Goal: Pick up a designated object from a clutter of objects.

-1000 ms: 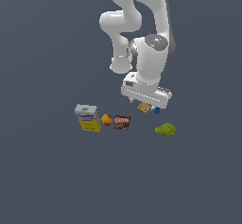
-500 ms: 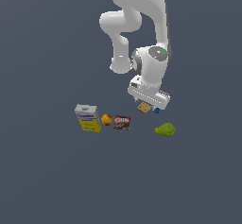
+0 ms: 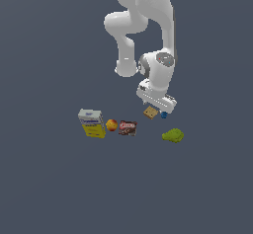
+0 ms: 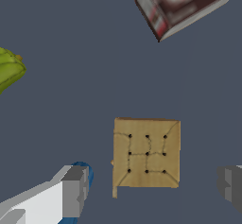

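End effector (image 4: 151, 190) is hanging wide open right over the tan cracker block (image 4: 146, 153), which is lying flat on the worktop (image 4: 71, 100) between the fingers, beside the blue piece (image 4: 84, 170).

Flat, even simulator light; no cast shadows or glare; renders coarse, slightly soft.

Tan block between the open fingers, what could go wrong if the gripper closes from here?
1. The blue piece sits right against one finger; closing could catch or drag it.
2. The tan block is flat and low, so the gripper may slip off its thin edges.
3. The block lies nearer one finger, so it may be pushed sideways first.
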Motion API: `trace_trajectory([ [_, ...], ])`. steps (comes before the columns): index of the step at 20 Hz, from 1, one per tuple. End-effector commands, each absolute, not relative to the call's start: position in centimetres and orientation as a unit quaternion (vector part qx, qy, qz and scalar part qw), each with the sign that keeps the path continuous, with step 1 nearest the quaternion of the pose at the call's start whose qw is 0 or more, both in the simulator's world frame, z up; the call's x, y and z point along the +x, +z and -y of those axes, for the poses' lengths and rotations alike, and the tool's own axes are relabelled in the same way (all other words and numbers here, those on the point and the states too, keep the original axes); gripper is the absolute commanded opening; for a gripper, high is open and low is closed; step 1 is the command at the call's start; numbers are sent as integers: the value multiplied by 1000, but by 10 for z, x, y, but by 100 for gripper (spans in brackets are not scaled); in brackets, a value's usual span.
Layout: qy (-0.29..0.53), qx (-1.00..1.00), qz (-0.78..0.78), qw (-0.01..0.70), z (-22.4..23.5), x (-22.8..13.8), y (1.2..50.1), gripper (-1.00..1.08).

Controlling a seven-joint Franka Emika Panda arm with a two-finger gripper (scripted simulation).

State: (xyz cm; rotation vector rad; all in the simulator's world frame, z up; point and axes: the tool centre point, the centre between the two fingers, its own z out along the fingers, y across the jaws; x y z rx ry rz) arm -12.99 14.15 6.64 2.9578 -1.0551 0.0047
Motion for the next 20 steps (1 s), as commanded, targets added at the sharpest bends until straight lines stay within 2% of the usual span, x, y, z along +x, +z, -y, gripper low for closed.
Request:
trace_trajectory([
  [1,1,940,342,0,-143,-135,63,100],
  [11,0,939,344,0,-144,-137,56,100],
  [20,0,939,344,0,-144,-138,23,100],
])
